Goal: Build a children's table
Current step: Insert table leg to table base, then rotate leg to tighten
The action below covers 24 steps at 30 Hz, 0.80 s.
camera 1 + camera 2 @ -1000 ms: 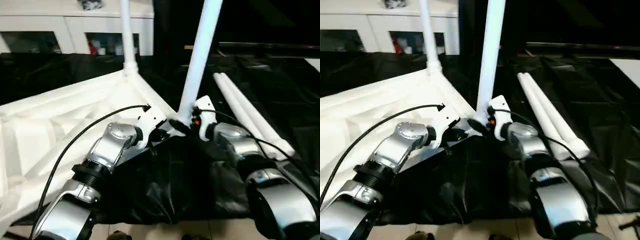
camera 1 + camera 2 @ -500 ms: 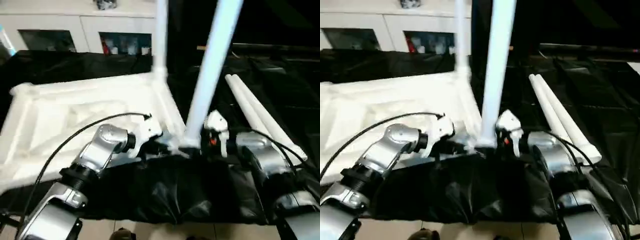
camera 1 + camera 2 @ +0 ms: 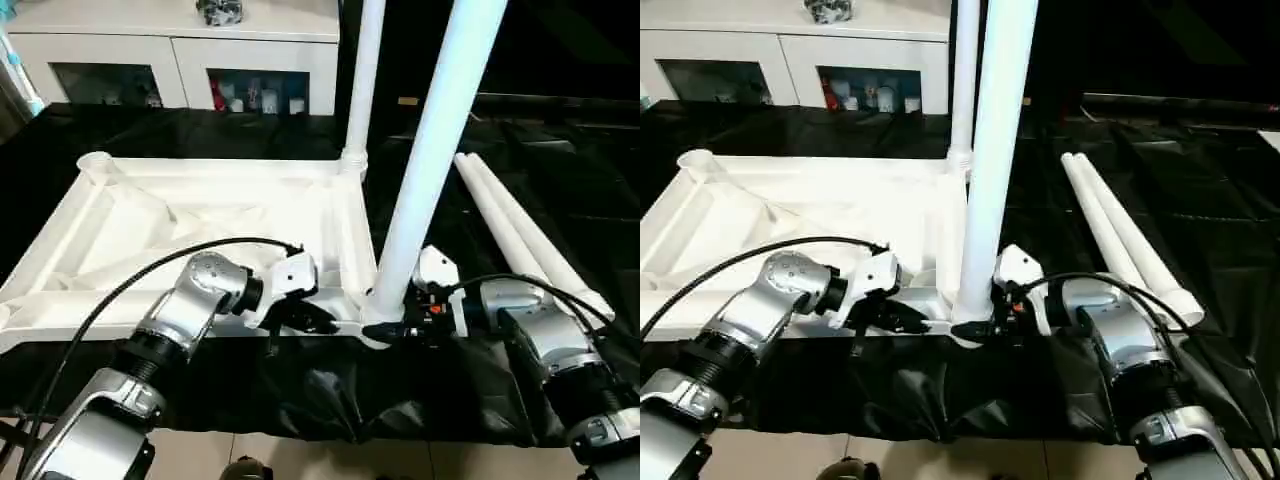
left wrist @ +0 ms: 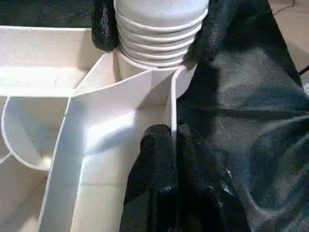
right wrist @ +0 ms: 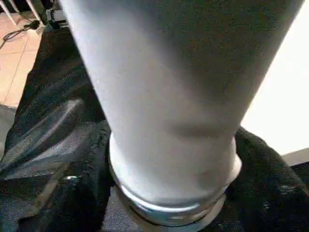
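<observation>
The white table top [image 3: 200, 215] lies upside down on black cloth, ribs up. One leg [image 3: 365, 80] stands in its far right corner socket. A second leg [image 3: 432, 150] stands upright at the near right corner, its ribbed end [image 4: 159, 29] sitting in the socket. My right gripper [image 3: 387, 330] is shut on the base of this leg, black fingers [image 5: 263, 179] on either side of it. My left gripper [image 3: 315, 322] is shut on the top's thin rim wall [image 4: 172, 111] just beside that corner. Two loose legs [image 3: 520, 230] lie on the cloth to the right.
An empty round socket [image 3: 95, 160] shows at the top's far left corner. A white cabinet with glass doors [image 3: 170, 60] stands behind the table. Black cloth [image 3: 330, 390] hangs over the near edge, with tiled floor below.
My grippers have turned the table top, so it now looks square to me. Both grippers keep their holds at the near right corner.
</observation>
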Tool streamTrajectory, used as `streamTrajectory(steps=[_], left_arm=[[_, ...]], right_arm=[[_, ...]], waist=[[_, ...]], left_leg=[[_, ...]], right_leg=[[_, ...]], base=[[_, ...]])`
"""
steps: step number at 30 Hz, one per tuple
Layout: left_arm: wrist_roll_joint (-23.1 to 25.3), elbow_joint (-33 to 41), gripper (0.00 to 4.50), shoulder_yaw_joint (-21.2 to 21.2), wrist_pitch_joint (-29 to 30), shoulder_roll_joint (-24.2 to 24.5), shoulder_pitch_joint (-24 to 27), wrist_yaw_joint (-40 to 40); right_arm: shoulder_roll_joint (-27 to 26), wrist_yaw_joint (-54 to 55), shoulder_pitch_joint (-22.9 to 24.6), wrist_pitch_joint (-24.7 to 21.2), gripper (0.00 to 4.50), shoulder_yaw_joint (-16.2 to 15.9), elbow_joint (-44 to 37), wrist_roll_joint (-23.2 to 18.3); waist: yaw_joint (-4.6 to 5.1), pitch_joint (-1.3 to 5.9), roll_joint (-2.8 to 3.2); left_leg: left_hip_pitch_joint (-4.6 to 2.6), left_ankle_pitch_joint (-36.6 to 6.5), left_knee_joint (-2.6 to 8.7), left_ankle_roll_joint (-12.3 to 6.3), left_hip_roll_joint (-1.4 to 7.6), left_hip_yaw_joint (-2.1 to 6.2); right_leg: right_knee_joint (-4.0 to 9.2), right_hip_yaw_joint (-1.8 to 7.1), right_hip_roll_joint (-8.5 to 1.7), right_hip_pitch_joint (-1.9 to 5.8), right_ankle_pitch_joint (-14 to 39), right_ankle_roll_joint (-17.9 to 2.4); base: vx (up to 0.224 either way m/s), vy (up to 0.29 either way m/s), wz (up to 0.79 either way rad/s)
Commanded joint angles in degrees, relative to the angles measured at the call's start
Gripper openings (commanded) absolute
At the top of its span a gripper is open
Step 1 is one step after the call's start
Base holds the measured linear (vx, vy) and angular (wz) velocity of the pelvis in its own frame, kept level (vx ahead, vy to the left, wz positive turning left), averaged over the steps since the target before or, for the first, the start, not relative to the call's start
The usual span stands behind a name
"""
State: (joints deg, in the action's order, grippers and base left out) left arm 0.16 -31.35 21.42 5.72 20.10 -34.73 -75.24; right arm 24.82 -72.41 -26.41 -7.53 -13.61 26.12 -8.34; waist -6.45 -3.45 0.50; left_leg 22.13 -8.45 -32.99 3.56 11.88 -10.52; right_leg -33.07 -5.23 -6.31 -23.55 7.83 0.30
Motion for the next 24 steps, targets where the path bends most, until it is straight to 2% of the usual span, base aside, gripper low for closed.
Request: streamTrajectory(steps=[1,3,4,5,8,9,13,14,15,16,18,19,20,21,22,23,24], left_arm=[[-1.36,0.43,0.0,0.61,-1.59,-0.88,-1.85,-1.28],[-1.39,0.12,0.0,0.34,-1.8,-0.96,-1.91,-1.51],[-1.54,0.16,0.0,0.07,-1.51,-1.07,-1.86,-1.58],[-1.63,0.35,0.0,-0.08,-1.1,-1.15,-1.8,-1.51],[-2.08,0.63,0.0,-0.88,0.76,-2.13,-1.78,-0.2],[-2.0,0.33,0.0,-1.3,1.2,-2.85,-1.93,1.31],[-0.95,-1.59,0.0,-2.59,2.04,-5.36,-2.98,7.51],[-0.31,-3.18,0.0,-3.72,3.29,-7.28,-3.99,12.43],[0.0,-3.78,0.0,-4.1,3.62,-7.97,-4.38,14.34],[1.09,-5.63,0.0,-5.13,4.38,-10.06,-5.56,20.43],[1.38,-6.37,0.0,-5.73,4.94,-11.16,-6.09,23.2],[1.28,-6.85,0.0,-6.39,5.62,-12.35,-6.52,25.42],[1.13,-7.2,0.0,-6.98,6.15,-13.36,-6.82,27.2],[1.04,-7.41,0.0,-7.33,6.45,-13.96,-6.99,28.26],[0.98,-8.1,0.0,-7.97,6.43,-15.43,-7.25,30.3],[0.99,-8.14,0.0,-7.98,6.39,-15.49,-7.26,30.38],[1.19,-8.55,0.0,-8.11,6.08,-16.27,-7.26,30.95]], right_arm=[[-0.36,-1.48,0.96,-1.22,2.85,-1.8,-2.24,0.01],[-0.37,-1.57,1.32,-1.68,2.83,-2.03,-2.81,-0.12],[-0.51,-1.46,1.59,-1.76,2.82,-2.28,-2.84,-0.09],[-0.81,-1.27,1.76,-2.06,2.8,-2.28,-2.69,-0.25],[-3.08,1.31,1.67,-2.58,2.78,-0.89,-1.12,-1.11],[-4.54,3.88,1.22,-2.29,2.78,-0.01,0.41,-1.01],[-9.03,14.94,-1.38,-1.92,2.78,2.83,6.91,0.69],[-11.57,22.09,-3.38,-1.95,2.77,4.5,11.14,1.44],[-12.46,24.47,-4.07,-1.98,2.77,5.11,12.58,1.55],[-15.06,31.02,-6.04,-1.93,2.77,6.85,16.7,1.6],[-16.31,33.8,-6.9,-1.56,2.77,7.54,18.52,1.79],[-17.57,36.97,-7.91,-1.25,2.77,8.06,20.5,2.21],[-18.66,39.93,-8.82,-0.85,2.77,8.42,22.3,2.8],[-19.31,41.74,-9.38,-0.6,2.77,8.63,23.4,3.16],[-21.18,45.87,-11.1,1.14,2.77,9.03,26.47,3.99],[-21.27,46.07,-11.19,1.27,2.77,9.03,26.62,4.05],[-22.24,48.23,-12.4,3.58,2.77,9.03,28.85,5.14]], waist=[[0.22,4.04,0.11],[0.25,4.06,0.15],[0.26,4.08,-0.17],[0.21,4.13,-0.16],[0.18,4.12,-0.22],[0.4,4.03,-0.27],[1.23,3.81,-0.35],[1.75,3.72,-0.35],[2.38,3.64,-0.31],[3.03,3.53,-0.35],[3.67,3.45,-0.37],[4.08,3.42,-0.53],[4.23,3.37,-0.31],[4.86,3.31,0.05],[5.38,3.41,0.19],[5.38,3.41,0.19],[5.71,3.55,0.36]], left_leg=[[-1.74,-24.59,4.25,0.18,1.44,0.55],[-1.74,-24.57,4.27,0.16,1.45,0.57],[-1.74,-24.45,4.24,0.12,1.46,0.51],[-1.74,-24.18,4.21,0.08,1.46,0.52],[-1.67,-23.39,4.18,-0.08,1.47,0.52],[-1.52,-23.47,4.23,0.13,1.42,0.55],[-1.94,-25.5,4.05,1.09,1.02,0.81],[-1.78,-25.87,4.05,1.57,0.94,1.02],[-1.7,-26.62,3.93,1.82,0.81,1.18],[-1.78,-27.89,3.77,2.2,0.68,1.41],[-2.18,-29.53,3.33,2.0,0.45,1.58],[-2.13,-29.84,3.17,1.59,0.3,1.61],[-2.19,-30.13,3.14,1.58,0.31,1.67],[-2.3,-31.76,3.33,1.45,0.46,1.91],[-1.99,-33.28,3.78,1.34,0.8,2.25],[-1.99,-33.28,3.78,1.34,0.8,2.25],[-1.65,-34.51,4.41,1.44,1.13,2.64]], right_leg=[[4.54,2.0,-2.09,2.27,26.25,-9.93],[4.49,2.01,-2.11,2.29,25.98,-10.06],[4.45,2.05,-2.14,2.29,25.76,-10.22],[4.38,2.05,-2.2,2.32,25.61,-10.3],[4.33,2.04,-2.29,2.34,25.6,-10.43],[4.33,2.05,-2.34,2.33,26.29,-10.26],[5.24,1.55,-2.46,1.94,32.51,-8.19],[5.35,1.31,-2.46,2.02,34.09,-7.39],[5.52,1.03,-2.48,1.95,35.77,-6.63],[5.93,0.51,-2.43,1.87,38.0,-5.53],[6.76,-0.17,-2.46,1.61,40.33,-4.15],[7.14,-0.62,-2.41,1.65,41.16,-3.41],[7.31,-0.83,-2.47,1.65,41.45,-3.21],[7.62,-1.48,-2.27,1.81,41.08,-2.9],[7.62,-2.04,-2.16,2.6,38.93,-2.66],[7.62,-2.04,-2.16,2.6,38.93,-2.66],[7.28,-2.12,-2.32,3.27,36.14,-3.06]], base=[[0.0,0.0,0.0],[0.0,0.0,0.0],[0.0,0.0,0.0],[0.0,0.0,0.0],[0.0,0.0,0.0],[0.0,0.0,0.0],[0.0,0.0,0.0],[0.0,0.0,0.0],[0.0,0.0,0.0],[0.0,0.0,0.0],[0.0,0.0,0.0],[0.0,0.0,0.0],[0.0,0.0,0.0],[0.0,0.0,0.0],[0.0,0.0,0.0],[0.0,0.0,0.0],[0.0,0.0,0.0]])
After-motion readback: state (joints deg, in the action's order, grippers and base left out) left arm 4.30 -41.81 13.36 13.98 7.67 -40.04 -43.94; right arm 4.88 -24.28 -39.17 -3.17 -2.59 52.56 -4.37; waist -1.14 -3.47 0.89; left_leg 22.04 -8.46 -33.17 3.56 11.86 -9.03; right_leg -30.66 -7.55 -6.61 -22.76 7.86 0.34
